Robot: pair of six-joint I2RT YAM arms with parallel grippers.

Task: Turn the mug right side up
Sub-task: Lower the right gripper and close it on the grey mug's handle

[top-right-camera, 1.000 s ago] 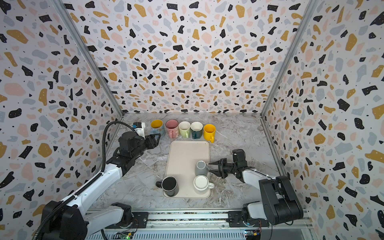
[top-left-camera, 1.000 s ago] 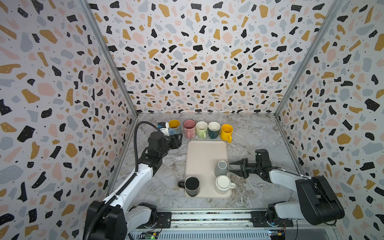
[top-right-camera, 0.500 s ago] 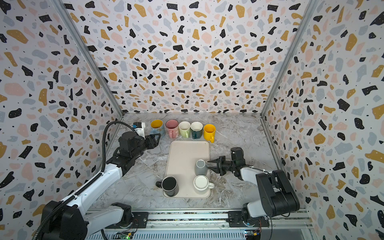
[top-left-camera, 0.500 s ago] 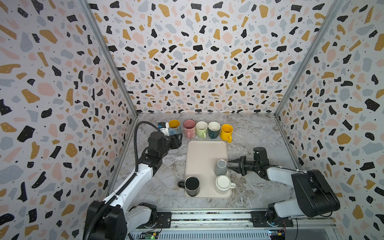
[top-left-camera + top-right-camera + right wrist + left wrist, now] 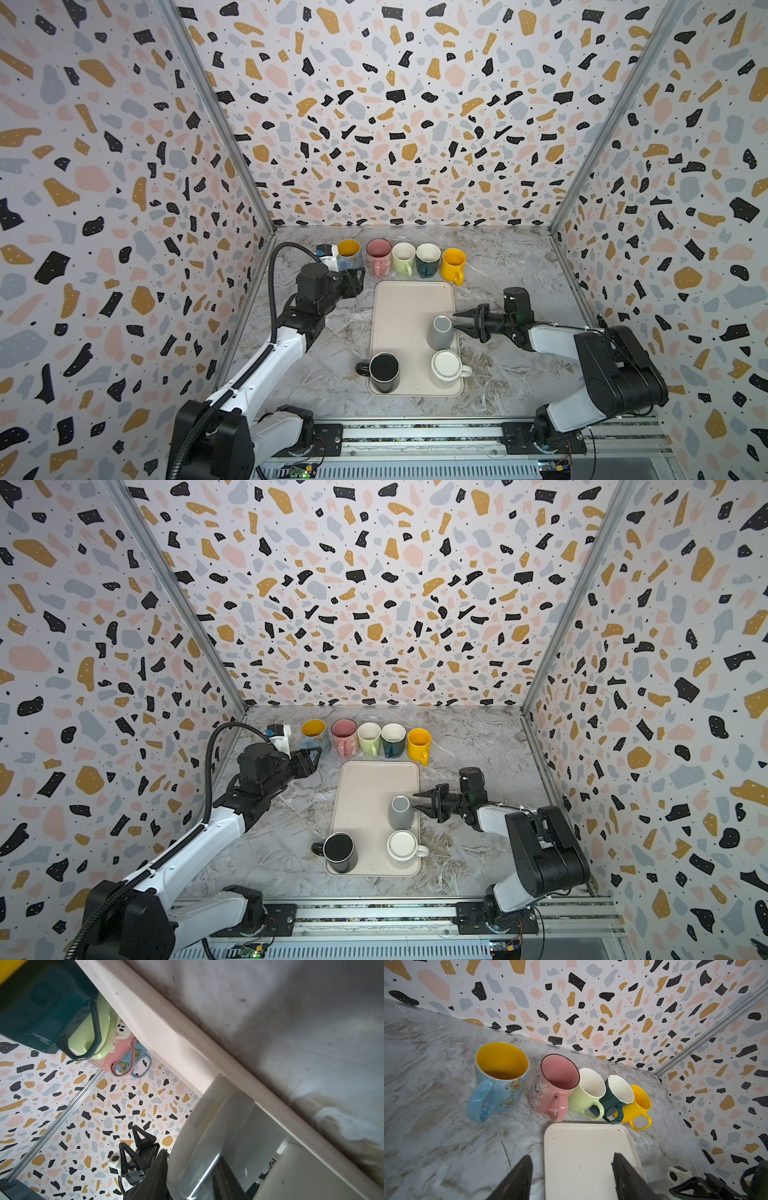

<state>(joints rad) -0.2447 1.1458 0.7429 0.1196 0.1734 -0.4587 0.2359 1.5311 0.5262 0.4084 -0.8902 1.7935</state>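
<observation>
The grey mug (image 5: 207,1126) stands at the tray (image 5: 166,1028) edge, just beside the hand (image 5: 191,1155).

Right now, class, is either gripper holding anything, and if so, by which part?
The left gripper holds nothing: jaws open, empty. The right gripper has its jaws at the side of the upside-down grey mug; whether they grip it cannot be told.

Glossy ceramic grey mug (image 5: 439,334) — matt, speckled plastic tray (image 5: 401,305).

Grey mug (image 5: 439,332), cream tray (image 5: 399,307), black mug (image 5: 384,372), white mug (image 5: 446,368), terrazzo-speckled walls (image 5: 395,124), grey marbled table (image 5: 511,266).
</observation>
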